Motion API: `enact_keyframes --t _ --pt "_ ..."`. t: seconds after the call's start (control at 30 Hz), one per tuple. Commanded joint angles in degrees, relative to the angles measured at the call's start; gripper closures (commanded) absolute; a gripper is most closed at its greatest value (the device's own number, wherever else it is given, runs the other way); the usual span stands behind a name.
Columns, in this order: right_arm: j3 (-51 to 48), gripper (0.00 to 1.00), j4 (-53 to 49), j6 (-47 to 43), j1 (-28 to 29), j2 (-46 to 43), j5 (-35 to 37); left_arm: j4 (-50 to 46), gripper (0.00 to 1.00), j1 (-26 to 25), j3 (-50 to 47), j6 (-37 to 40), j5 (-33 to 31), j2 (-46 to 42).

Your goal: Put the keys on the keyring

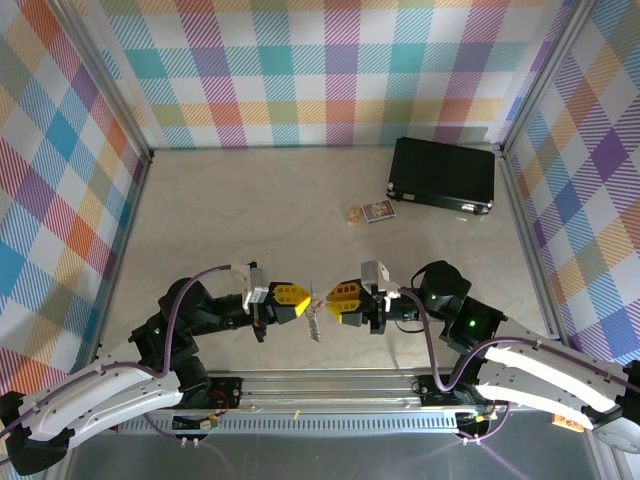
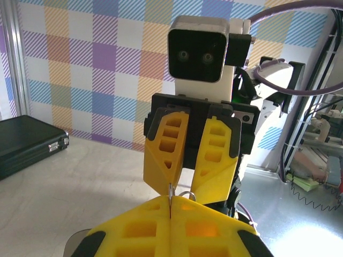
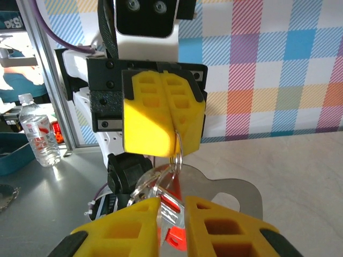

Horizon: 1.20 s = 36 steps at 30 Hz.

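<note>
In the top view my two grippers meet tip to tip above the table's near middle. My left gripper is shut on the keyring, a thin silver loop pinched edge-on between its yellow fingers. Facing it, my right gripper has its fingers a little apart, and the keys, a grey metal key with a red tag, hang beyond its fingertips. The key's head lies against the loop. A flat grey metal piece shows below them.
A black case lies at the back right of the table. A small printed card rests in front of it. Checked walls and metal posts enclose the table. A water bottle stands off the table.
</note>
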Motion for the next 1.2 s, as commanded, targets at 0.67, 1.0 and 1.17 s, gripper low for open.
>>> enact_keyframes --t 0.67,1.0,1.17 --pt "3.07 0.82 5.87 2.3 0.28 4.95 -5.94 4.62 1.0 -0.46 -1.0 -0.66 1.51 0.02" --pt "3.29 0.82 6.37 2.19 0.32 5.36 -5.72 4.62 1.0 -0.47 -0.96 -0.78 2.26 0.34" --pt "3.32 0.83 6.1 2.02 0.32 5.27 -5.19 4.62 1.0 -0.44 -1.15 -0.92 2.62 0.29"
